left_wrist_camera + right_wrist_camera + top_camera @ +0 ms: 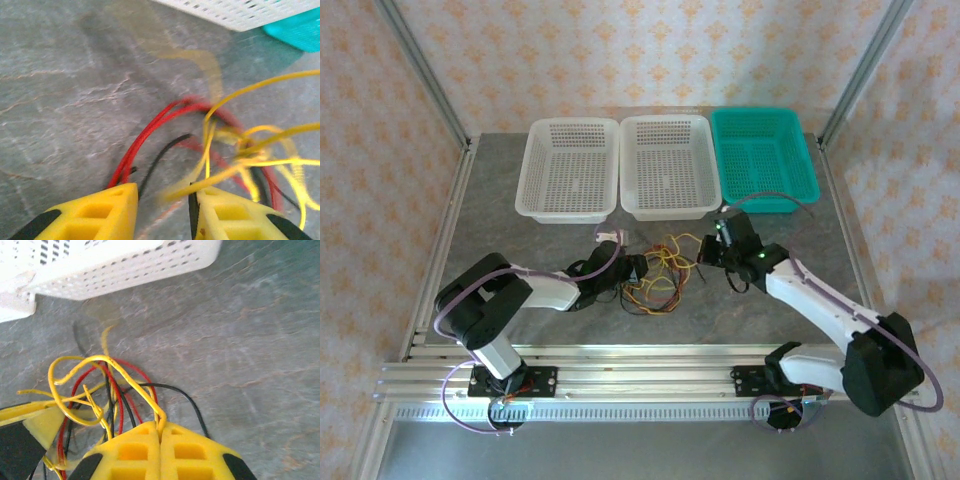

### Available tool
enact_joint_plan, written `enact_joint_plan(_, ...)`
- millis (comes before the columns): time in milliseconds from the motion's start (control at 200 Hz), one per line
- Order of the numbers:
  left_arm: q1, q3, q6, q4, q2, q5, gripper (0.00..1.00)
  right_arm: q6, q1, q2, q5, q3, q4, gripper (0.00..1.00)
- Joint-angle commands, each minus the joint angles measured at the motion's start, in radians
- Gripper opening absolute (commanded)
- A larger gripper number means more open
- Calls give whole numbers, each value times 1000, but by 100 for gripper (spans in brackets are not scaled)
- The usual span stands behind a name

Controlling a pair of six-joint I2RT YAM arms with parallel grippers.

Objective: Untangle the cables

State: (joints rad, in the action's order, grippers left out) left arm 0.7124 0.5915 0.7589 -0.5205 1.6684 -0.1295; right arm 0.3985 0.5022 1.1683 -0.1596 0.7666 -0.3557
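**A:** Where is the tangle?

**B:** The knot of thin red, black and yellow cables (655,275) lies on the grey stone-patterned table (520,200), between the two arms. It sits just in front of the two white perforated plastic baskets (570,170), and the teal plastic basket (763,160) is off to one side (no wire is in any basket).

**A:** And the pincers?

**B:** The right pincer (161,427) is clenched, pads flush together, with a thin yellow wire (132,382) nipped in the seam. That wire arcs out of the knot over the red and black loops. The left pincer (163,194) is at the opposite side of the heap with its jaws parted. A yellow strand and a black one cross the gap, but nothing looks pinched (that view is blurred, so I say it cautiously).

**A:** Which step is this, then?

**B:** I'd judge it the teasing-out of one yellow wire. It is gripped but not yet separated, since its loop is threaded among the others.

**A:** What does the next move need?

**B:** Probably an anchor first. The left pincer could close on the red and black strands so the heap doesn't trail along. Then the right should pull slowly away from the knot, and ease off if the yellow loop cinches tighter instead of sliding free.
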Motion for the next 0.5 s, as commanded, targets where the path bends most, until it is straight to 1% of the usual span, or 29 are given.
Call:
enact_joint_plan(0,-7,-16,-1,68,39,53,35,8,-8,-58,133,60,-64,0)
enact_joint_plan(90,-7,-18,-3,66,46,51,35,12,-10,-75,149,78,-72,0)
enact_joint_plan(280,-7,-15,-10,71,51,53,35,1,-10,-81,141,104,-75,0)
enact_joint_plan(496,-7,-24,-5,67,59,63,34,-31,-13,-113,227,158,-113,0)
